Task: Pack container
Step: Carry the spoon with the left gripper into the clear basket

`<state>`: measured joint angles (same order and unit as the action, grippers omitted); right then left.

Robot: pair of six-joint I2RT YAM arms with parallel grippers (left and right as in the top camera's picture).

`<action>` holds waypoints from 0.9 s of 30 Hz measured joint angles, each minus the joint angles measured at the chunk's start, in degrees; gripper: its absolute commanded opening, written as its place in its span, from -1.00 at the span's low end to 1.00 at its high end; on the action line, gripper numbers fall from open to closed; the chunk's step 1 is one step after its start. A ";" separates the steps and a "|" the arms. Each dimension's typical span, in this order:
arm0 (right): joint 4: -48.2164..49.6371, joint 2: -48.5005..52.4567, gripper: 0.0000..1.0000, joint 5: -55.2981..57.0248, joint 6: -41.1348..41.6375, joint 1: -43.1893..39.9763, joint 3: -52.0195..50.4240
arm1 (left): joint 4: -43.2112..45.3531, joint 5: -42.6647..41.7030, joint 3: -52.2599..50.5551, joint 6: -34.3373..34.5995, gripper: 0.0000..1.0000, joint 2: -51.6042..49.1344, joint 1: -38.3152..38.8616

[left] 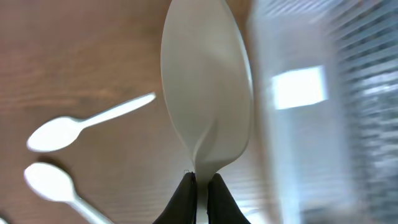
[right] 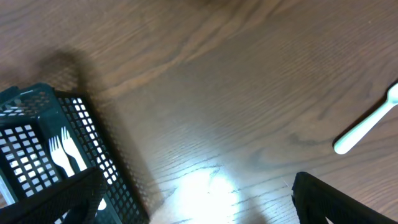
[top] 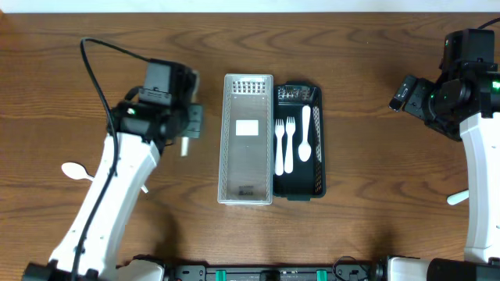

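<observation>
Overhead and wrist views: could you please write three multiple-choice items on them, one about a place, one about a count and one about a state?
1. Where do the white forks lie?
A. in the black basket
B. in the grey basket
C. on the bare table

2. How many pieces of cutlery lie in the black basket?
A. two
B. three
C. five

3. What is the left gripper doing?
A. open and empty
B. shut on the white spoon
C. shut on a fork

Answers: 1 A, the forks lie inside the black mesh; 2 B, two forks plus the packed spoon; 3 B, its fingers pinch the spoon's neck.
</observation>
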<state>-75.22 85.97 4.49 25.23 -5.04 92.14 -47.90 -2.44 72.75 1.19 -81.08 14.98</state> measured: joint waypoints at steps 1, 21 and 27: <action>0.02 0.00 0.99 -0.02 0.00 0.00 0.00 | 0.04 -0.22 0.26 1.92 -0.88 0.31 1.70; -0.20 0.00 0.99 0.02 -0.02 0.00 0.00 | 4.48 -1.16 0.24 15.87 -0.07 -17.70 18.29; -0.20 0.00 0.98 0.44 -0.02 0.00 0.00 | 4.50 0.02 0.35 16.11 0.01 -13.42 13.62</action>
<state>-75.42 85.97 4.93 25.21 -5.04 92.14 -43.40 -2.42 73.10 17.30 -94.50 28.60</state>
